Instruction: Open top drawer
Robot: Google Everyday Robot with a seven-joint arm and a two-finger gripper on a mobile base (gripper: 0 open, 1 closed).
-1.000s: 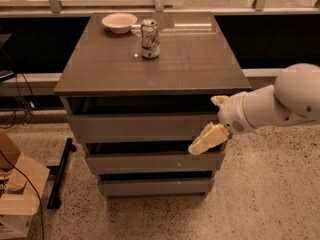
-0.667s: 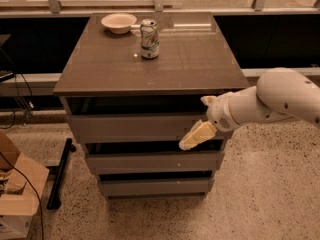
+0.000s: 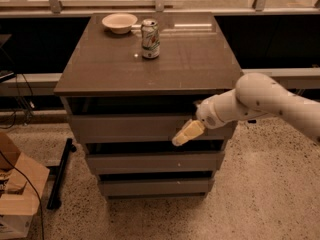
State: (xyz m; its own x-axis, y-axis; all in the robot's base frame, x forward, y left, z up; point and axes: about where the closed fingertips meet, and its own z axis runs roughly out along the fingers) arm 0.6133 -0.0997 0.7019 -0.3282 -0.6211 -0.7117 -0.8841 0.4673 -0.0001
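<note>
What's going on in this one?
The robot's arm reaches in from the right, with its gripper at the right part of the top drawer front. The drawer looks barely pulled out, if at all. A can and a bowl stand on the cabinet top.

Likely a robotics lab, speckled terrazzo floor (image 3: 265,199), cardboard box (image 3: 22,186), robot pincer (image 3: 182,137) at the top drawer (image 3: 125,129)

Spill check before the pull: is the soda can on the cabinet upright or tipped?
Upright: the soda can stands on its base on the cabinet top. The gripper is below, at the front of the top drawer.
</note>
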